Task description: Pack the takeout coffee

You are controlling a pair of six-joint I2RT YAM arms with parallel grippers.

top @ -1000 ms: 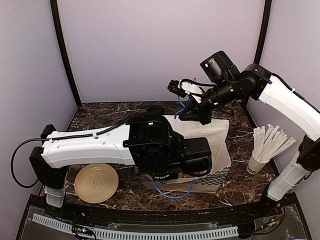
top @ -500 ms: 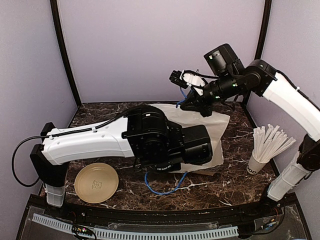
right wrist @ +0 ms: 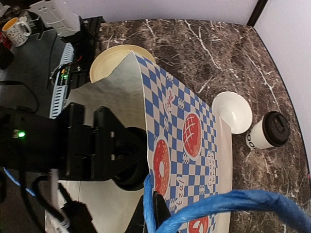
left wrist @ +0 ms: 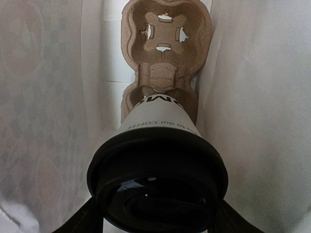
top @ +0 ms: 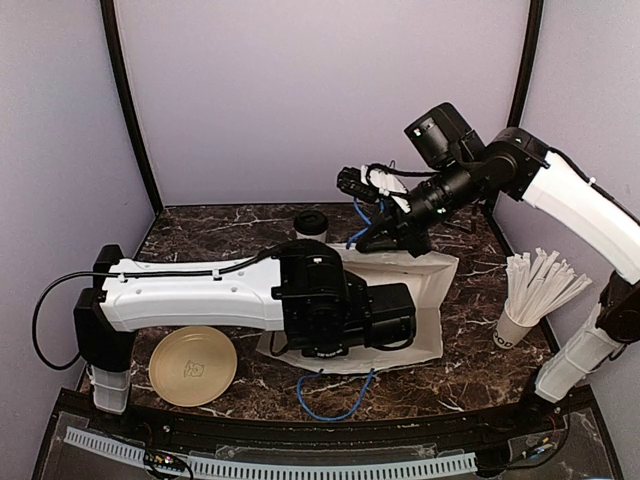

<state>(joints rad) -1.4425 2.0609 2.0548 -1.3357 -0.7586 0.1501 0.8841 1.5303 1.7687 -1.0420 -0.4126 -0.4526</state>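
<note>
A white takeout coffee cup with a black lid is held in my left gripper, inside the white paper bag. Its base sits at the near cell of a brown cardboard cup carrier deep in the bag. From the top, my left wrist reaches into the bag and the fingers are hidden. My right gripper is shut on the bag's rim by the blue handle, holding the mouth up. A second capped cup stands behind the bag and also shows in the right wrist view.
A cup full of long white sticks stands at the right. A tan round plate lies front left. A low white bowl sits beside the second cup. The bag's other blue handle trails on the marble table.
The bag is still upright on the table. My left arm has dropped and stretched further into it. The second capped cup has come into view behind.
</note>
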